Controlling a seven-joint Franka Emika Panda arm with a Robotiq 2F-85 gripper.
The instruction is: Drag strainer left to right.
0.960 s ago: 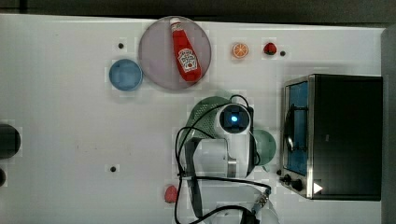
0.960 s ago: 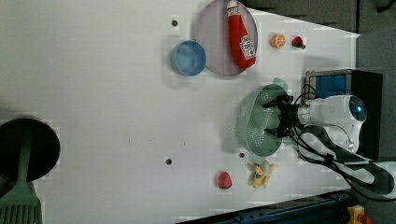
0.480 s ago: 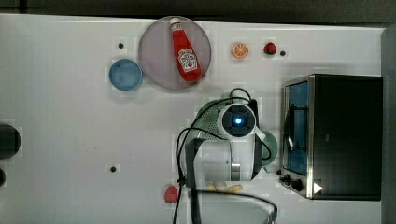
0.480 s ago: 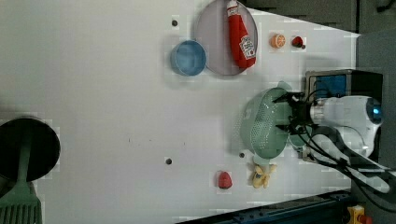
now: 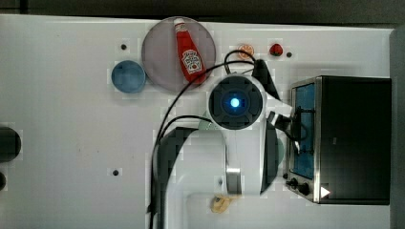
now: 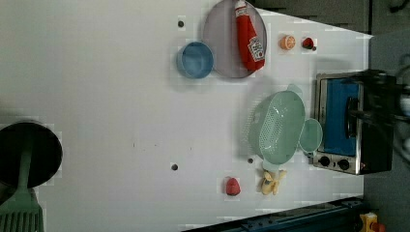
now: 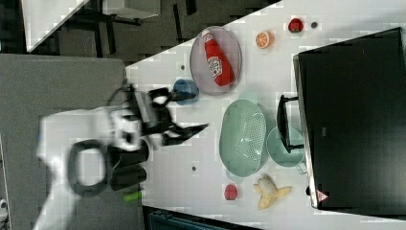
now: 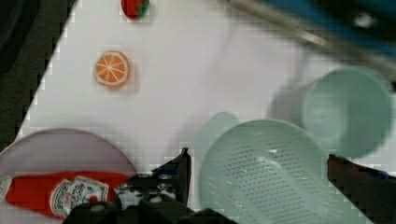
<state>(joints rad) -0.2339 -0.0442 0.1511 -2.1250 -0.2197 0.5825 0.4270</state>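
The strainer [image 6: 278, 128], pale green and oblong with rows of small holes, lies on the white table beside the toaster oven [image 6: 348, 125]. A round teal cup [image 6: 310, 136] touches its side nearest the oven. My gripper [image 8: 258, 156] hangs open high above the strainer [image 8: 268, 177], touching nothing, with one dark finger [image 8: 180, 170] on each side of it in the wrist view. In the right view the gripper [image 7: 201, 111] shows lifted well off the table, apart from the strainer [image 7: 243, 137]. My arm [image 5: 234, 102] covers most of the strainer in the top view.
A grey plate [image 6: 220, 46] with a ketchup bottle [image 6: 249, 36] and a blue bowl [image 6: 195, 59] lie beyond the strainer. An orange slice [image 6: 287, 42] and strawberry [image 6: 307, 43] sit near the oven. A banana [image 6: 272, 181] and red piece [image 6: 233, 186] lie by the table edge.
The gripper has left the strainer and risen high above it, growing larger in the top view. The strainer has ended slightly nearer the oven and now lies still.
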